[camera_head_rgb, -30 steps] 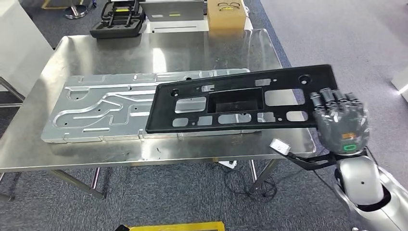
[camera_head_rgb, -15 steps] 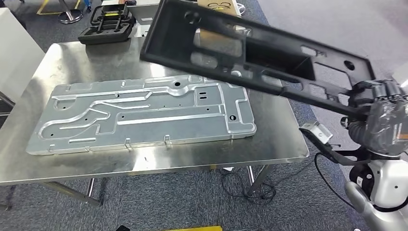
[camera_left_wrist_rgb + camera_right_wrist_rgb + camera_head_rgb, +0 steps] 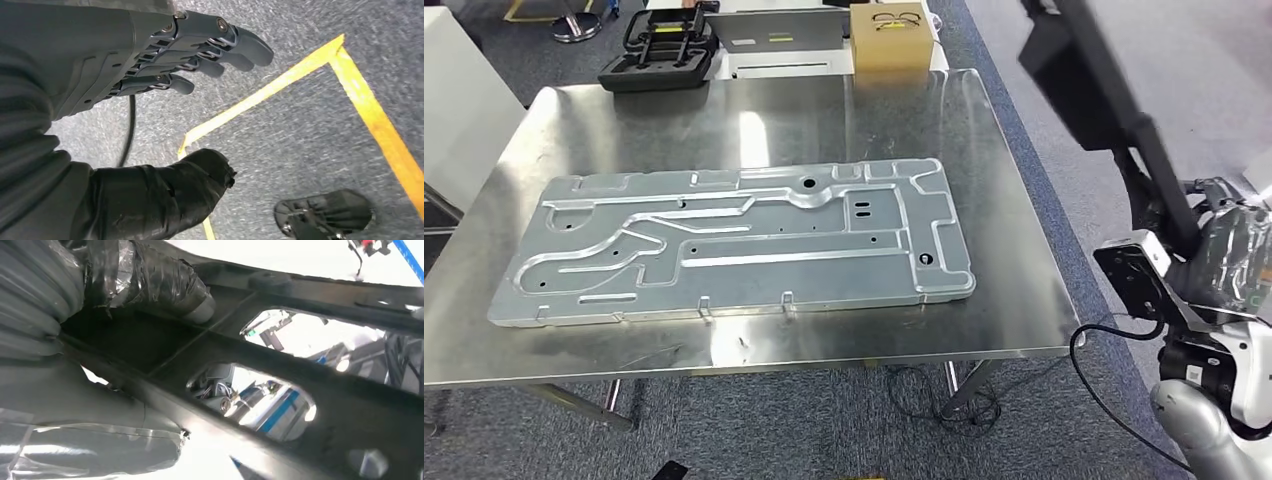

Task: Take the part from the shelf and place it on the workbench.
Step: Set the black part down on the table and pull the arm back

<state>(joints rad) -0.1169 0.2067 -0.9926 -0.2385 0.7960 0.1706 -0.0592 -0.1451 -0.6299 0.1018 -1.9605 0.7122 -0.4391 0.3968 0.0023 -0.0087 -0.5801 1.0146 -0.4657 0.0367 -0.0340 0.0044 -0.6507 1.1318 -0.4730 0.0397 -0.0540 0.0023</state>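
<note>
Your right hand (image 3: pixel 1224 255) sits off the desk's right edge, fingers wrapped round one end of the part (image 3: pixel 1092 85) — a long black frame with cut-out windows. From the hand the part rises steeply up and away, tilted toward the desk side, and its far end runs out of the head view's top edge; no piece of it touches the desk (image 3: pixel 984 300). In the right wrist view you see the taped thumb (image 3: pixel 165 282) pressed on one face of the frame (image 3: pixel 300 385) and the grey fingers (image 3: pixel 90 455) closed beneath it, so the grip is firm on the frame's solid end, short of the openings. Left of the hand, well apart from it, a large silver plate (image 3: pixel 734 240) with raised channels lies flat on the steel desk, taking up much of its middle. Beyond the desk's far edge, farther still from the hand, stand a black tray (image 3: pixel 659 50) and a brown box (image 3: pixel 889 35), with a flat grey panel (image 3: pixel 774 30) between them. A small black module with a white label (image 3: pixel 1136 270) hangs just beside the hand on its desk side, and a black cable (image 3: pixel 1114 395) loops below it. Your left hand (image 3: pixel 165 75) hangs over grey carpet crossed by yellow tape (image 3: pixel 310 65) — fingers straight and apart from the thumb, holding nothing.
</note>
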